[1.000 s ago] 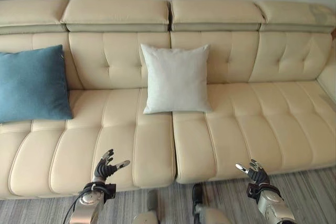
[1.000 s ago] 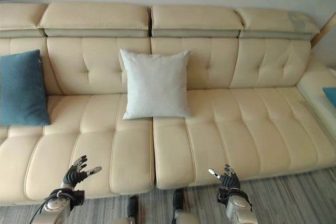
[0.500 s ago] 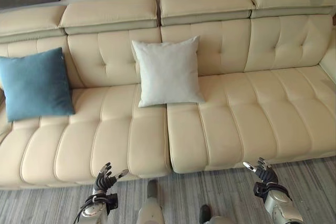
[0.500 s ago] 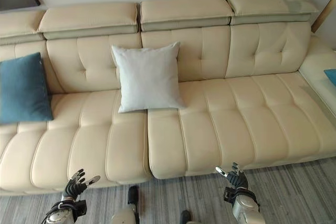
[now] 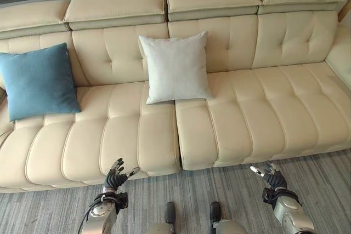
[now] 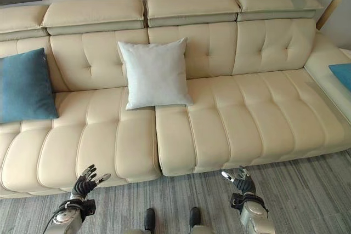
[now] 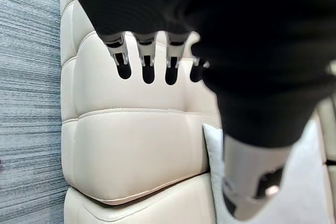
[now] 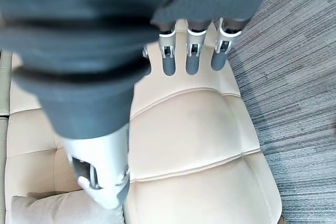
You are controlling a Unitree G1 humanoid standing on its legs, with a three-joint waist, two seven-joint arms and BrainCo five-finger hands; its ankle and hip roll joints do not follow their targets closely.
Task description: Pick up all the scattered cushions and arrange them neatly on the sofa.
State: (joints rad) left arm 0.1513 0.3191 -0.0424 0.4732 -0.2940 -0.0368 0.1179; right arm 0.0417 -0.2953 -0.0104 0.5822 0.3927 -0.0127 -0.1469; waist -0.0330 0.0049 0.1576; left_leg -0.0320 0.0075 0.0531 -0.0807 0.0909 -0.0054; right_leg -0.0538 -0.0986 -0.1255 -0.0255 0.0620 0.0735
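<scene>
I see a cream sofa (image 5: 230,119) along the wall, striped grey floor (image 5: 329,179) in front of it. White cushion (image 5: 175,67) stands upright near the middle, leaning on the backrest, its bottom edge on the seat right where two seat sections meet. Blue cushion (image 5: 38,80) is well apart from it at the sofa's left end, also propped against the backrest, slightly tilted. In the right eye view another blue cushion (image 6: 343,74) shows at the frame's right edge, lying on the sofa's side section; I can only see part of it.

Left hand (image 5: 115,176) hangs low in front of the seat edge, over the floor, fingers relaxed and spread, holding nothing. Right hand (image 5: 271,177) is likewise over the floor below the seat front, fingers loose, empty. Both wrist views agree: straight fingers, sofa past them.
</scene>
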